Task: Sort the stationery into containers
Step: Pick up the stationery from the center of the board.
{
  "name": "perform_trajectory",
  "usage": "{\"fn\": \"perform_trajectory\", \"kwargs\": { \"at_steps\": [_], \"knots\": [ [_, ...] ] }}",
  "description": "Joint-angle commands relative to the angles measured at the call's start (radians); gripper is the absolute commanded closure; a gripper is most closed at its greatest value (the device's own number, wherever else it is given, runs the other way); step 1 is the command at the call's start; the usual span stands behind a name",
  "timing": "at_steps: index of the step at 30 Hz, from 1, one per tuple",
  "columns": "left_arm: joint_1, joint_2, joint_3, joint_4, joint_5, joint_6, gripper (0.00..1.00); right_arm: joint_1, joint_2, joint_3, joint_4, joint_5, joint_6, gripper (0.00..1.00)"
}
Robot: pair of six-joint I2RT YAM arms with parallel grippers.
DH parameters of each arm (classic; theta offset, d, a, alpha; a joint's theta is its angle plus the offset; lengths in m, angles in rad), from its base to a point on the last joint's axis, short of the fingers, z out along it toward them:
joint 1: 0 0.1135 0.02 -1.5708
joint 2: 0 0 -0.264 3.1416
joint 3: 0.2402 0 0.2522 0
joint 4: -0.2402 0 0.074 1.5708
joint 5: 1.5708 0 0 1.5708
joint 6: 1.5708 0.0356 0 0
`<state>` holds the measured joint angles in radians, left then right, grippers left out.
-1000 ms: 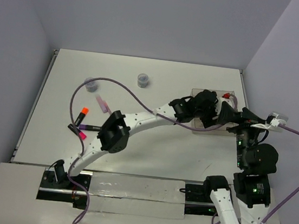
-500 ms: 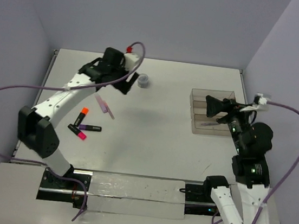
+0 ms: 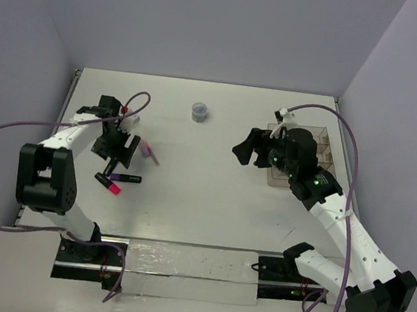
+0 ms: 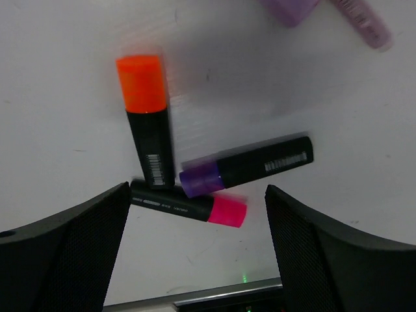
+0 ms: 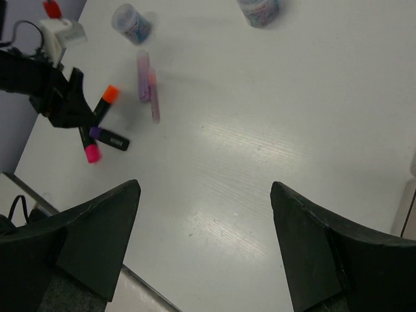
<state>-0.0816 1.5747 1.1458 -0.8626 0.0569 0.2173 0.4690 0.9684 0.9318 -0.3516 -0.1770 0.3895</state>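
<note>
Three black markers lie touching at the table's left: an orange-capped one (image 4: 146, 123), a purple-capped one (image 4: 250, 166) and a magenta-capped one (image 4: 192, 207). My left gripper (image 4: 197, 195) hangs open just above them and holds nothing; it also shows from above (image 3: 117, 158). Two pale pink and purple pens (image 3: 146, 151) lie just to its right. One blue-grey jar (image 3: 199, 111) stands at the back, a second jar (image 5: 132, 23) near the left wrist. My right gripper (image 3: 245, 151) is open and empty over bare table. The clear tray (image 3: 327, 140) is mostly hidden under the right arm.
The left arm's purple cable (image 3: 135, 101) loops over the back left of the table. Grey walls close in the table on the left, back and right. The table's front edge has a metal rail (image 3: 48, 144) close to the markers.
My left arm has swung from the tray down to the markers at the left. My right arm has reached out from the tray toward the table's middle.
</note>
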Motion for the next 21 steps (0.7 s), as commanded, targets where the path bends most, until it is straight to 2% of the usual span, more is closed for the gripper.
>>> {"fn": "perform_trajectory", "kwargs": {
  "at_steps": [1,4,9,10,12,16,20,21],
  "knots": [
    [0.056,0.082,-0.057,0.085,-0.048,-0.039,0.09,0.008,0.001,0.034,0.064,0.010,0.007,0.11],
    [0.101,0.130,-0.077,0.174,-0.084,-0.047,0.10,0.008,-0.010,0.026,0.063,0.018,-0.002,0.11],
    [0.146,0.182,-0.120,0.282,-0.040,-0.026,0.14,0.008,-0.022,0.030,0.043,0.040,-0.024,0.11],
    [0.146,0.183,-0.121,0.284,-0.032,-0.026,0.15,0.008,-0.025,0.030,0.041,0.043,-0.026,0.11],
    [0.146,0.208,-0.130,0.306,-0.008,-0.037,0.24,0.009,-0.028,0.029,0.035,0.054,-0.029,0.11],
    [0.148,0.237,-0.141,0.315,0.022,-0.041,0.55,0.010,-0.037,0.030,0.027,0.069,-0.034,0.10],
    [0.146,0.252,-0.144,0.303,0.071,-0.035,0.96,0.008,-0.041,0.036,0.033,0.080,-0.033,0.10],
    [0.146,0.249,-0.135,0.299,0.093,-0.034,1.00,0.008,-0.036,0.037,0.039,0.069,-0.029,0.10]
  ]
}}
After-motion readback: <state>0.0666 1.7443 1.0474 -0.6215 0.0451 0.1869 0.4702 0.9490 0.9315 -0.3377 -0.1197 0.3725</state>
